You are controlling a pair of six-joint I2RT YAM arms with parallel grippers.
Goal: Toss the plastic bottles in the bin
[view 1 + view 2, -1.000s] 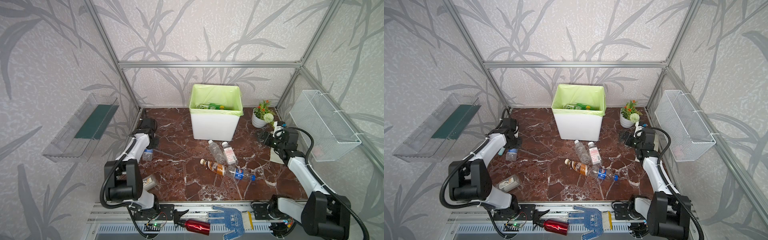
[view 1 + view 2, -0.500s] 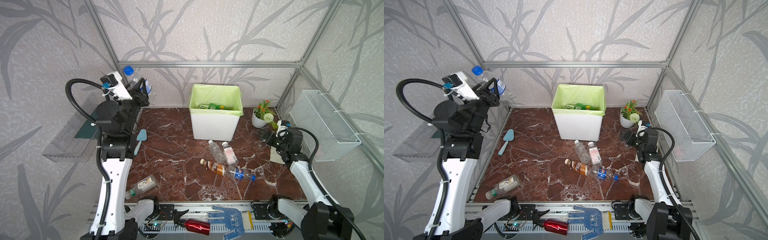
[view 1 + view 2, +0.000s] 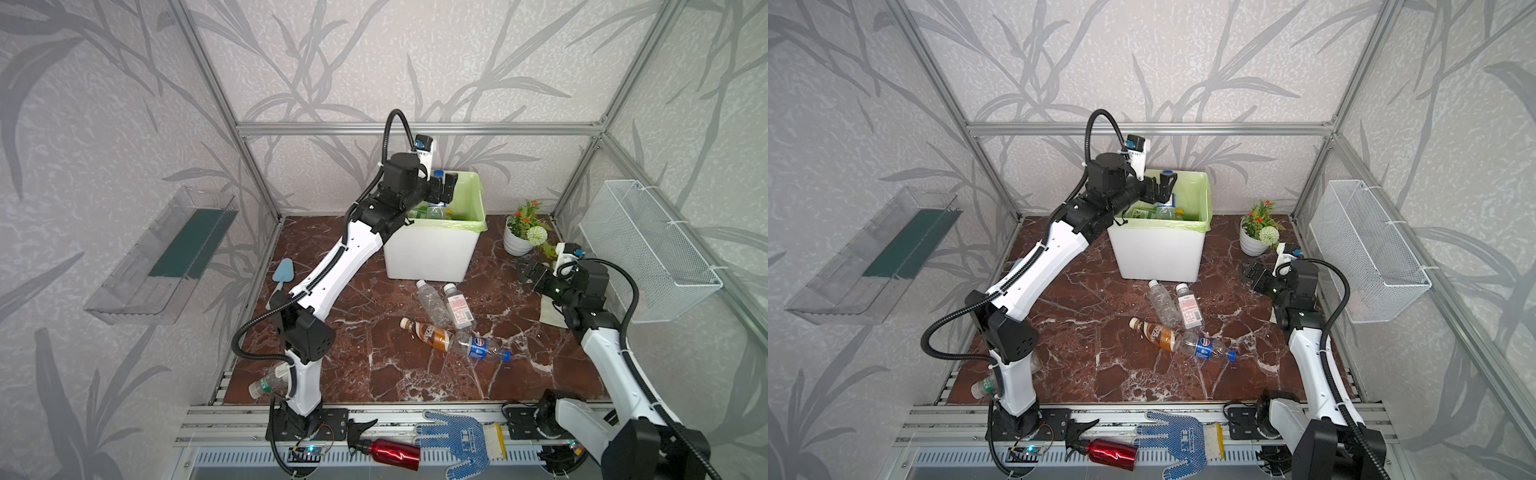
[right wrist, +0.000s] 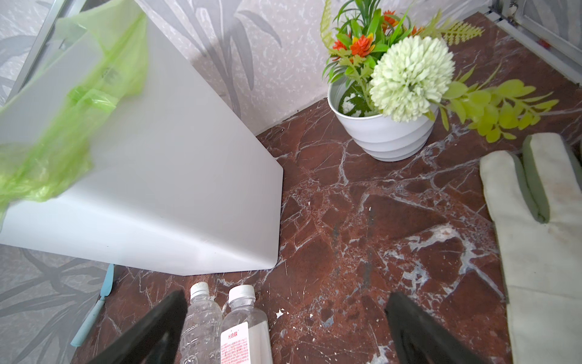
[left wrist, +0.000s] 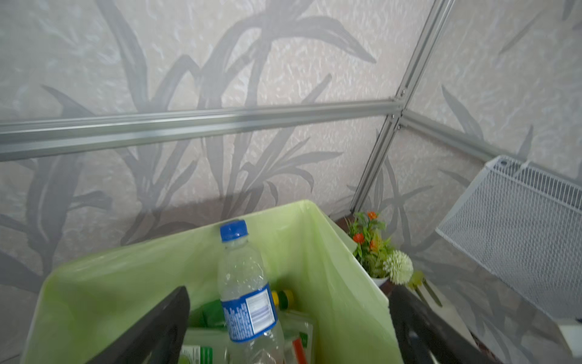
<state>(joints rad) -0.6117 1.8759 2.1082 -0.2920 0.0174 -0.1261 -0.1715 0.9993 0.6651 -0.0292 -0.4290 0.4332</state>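
Upper centre in both top views, the left pincer (image 3: 443,189) hung jaws apart over the white tub-shaped bin lined in light-green plastic (image 3: 432,253), a clear blue-capped plastic bottle (image 5: 244,283) loose between them, so the drop was judged in hand; next, the right pincer (image 3: 532,274), likewise apart, would need to seize a clear white-capped bottle (image 4: 201,324) on the brown marble table (image 3: 365,316).

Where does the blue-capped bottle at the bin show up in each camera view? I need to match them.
Both top views: blue-capped bottle, cap up, in the bin's opening beside the left gripper.
Left wrist: bottle against the green liner, between the gripper's fingers.
Right wrist: not in view.
Shared landmark: the white flower beside the bin, in all four.
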